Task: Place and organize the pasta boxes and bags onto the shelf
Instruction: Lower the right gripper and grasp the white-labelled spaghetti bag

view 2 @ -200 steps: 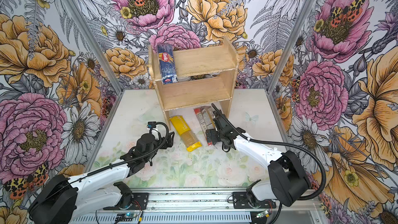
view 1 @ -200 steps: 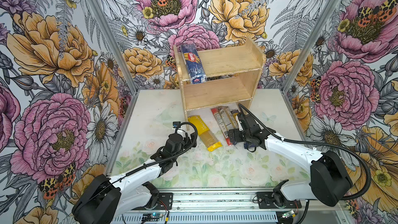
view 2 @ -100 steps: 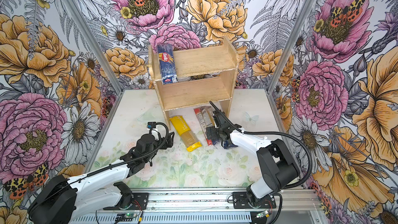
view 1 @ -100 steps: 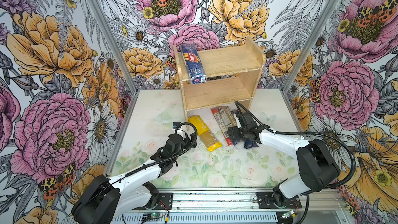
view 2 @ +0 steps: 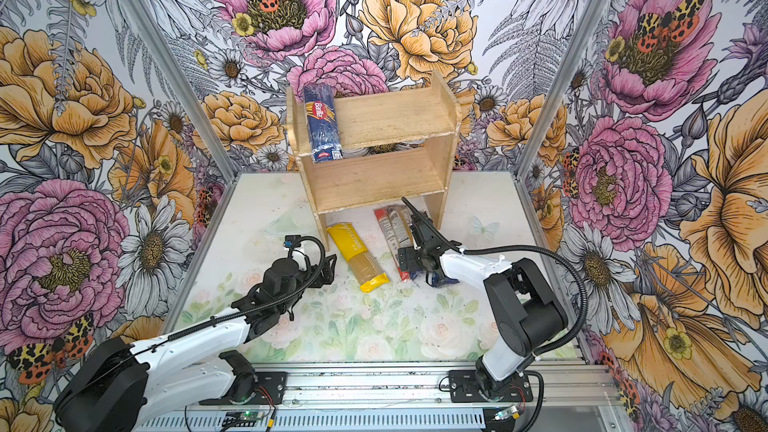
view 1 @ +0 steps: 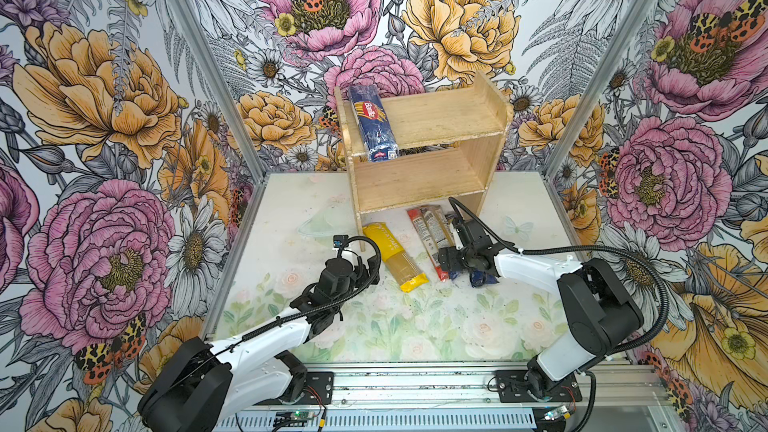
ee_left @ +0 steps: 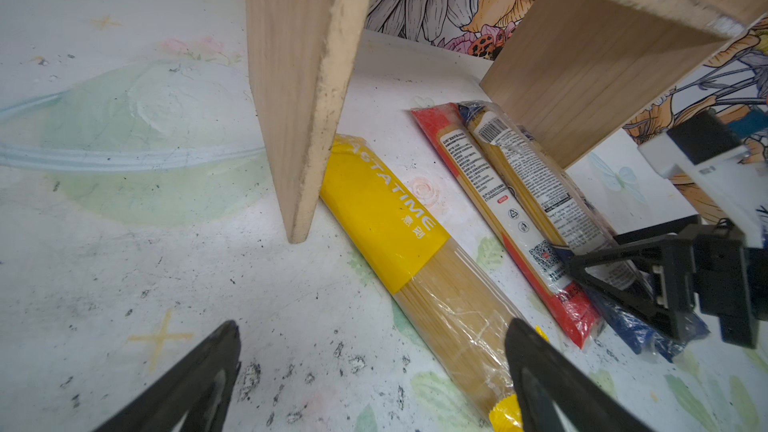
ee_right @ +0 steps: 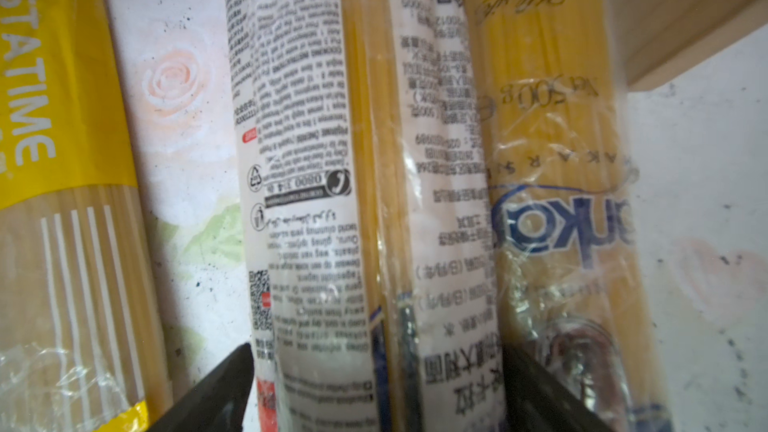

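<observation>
Blue pack already on shelf top, far beyond both grippers. Left gripper wide open, empty, yellow pack just beside it on table. Right gripper open, straddling red-ended pack and white-label pack, likely lining up a grab.

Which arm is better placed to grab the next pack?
Right, probably. The right gripper is down over the red-ended pack and its white-labelled neighbour, fingers either side; the left gripper hangs open beside the yellow PASTATIME pack.
</observation>
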Controlling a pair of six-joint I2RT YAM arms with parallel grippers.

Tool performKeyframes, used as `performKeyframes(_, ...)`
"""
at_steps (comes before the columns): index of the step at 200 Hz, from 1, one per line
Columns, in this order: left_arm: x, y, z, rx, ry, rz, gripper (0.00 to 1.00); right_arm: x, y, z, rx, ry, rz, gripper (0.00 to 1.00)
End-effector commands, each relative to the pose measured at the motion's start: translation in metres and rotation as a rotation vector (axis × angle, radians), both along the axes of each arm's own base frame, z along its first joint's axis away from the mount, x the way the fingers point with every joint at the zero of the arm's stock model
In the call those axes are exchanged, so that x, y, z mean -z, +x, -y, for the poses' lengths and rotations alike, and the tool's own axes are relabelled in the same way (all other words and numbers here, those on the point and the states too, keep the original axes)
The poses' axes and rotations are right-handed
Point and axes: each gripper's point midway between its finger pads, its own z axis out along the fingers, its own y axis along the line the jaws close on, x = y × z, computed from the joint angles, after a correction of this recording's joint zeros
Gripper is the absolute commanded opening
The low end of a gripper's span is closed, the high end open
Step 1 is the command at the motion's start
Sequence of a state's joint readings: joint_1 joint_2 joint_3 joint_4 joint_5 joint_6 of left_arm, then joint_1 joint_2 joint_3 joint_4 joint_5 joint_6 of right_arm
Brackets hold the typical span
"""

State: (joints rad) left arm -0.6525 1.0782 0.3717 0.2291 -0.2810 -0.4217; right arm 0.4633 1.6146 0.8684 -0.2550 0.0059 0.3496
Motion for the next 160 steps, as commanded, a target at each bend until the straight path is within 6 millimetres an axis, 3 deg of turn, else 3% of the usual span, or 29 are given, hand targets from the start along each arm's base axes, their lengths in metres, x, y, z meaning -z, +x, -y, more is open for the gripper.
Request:
performKeyframes(1, -0.001, 0.001, 0.002, -0.012, -0.023, 0.004, 0.99, 0.018, -0.008, 0.003, 0.015, -0.011, -0.046, 0.91)
performKeyframes(37, -0.001, 0.002, 0.006, -0.004, -0.021, 0.001, 0.99, 0.029, -0.009, 0.003, 0.021, -0.028, -0.066, 0.87)
performKeyframes(83, 0.001, 0.001, 0.006, -0.003, -0.018, -0.002, 0.99, 0.026, -0.009, 0.002, 0.027, -0.028, -0.05, 0.78)
performKeyframes(160, 0.002, -0.002, 0.002, -0.009, -0.016, 0.002, 0.99, -0.015, -0.009, -0.001, 0.037, 0.048, 0.041, 0.37)
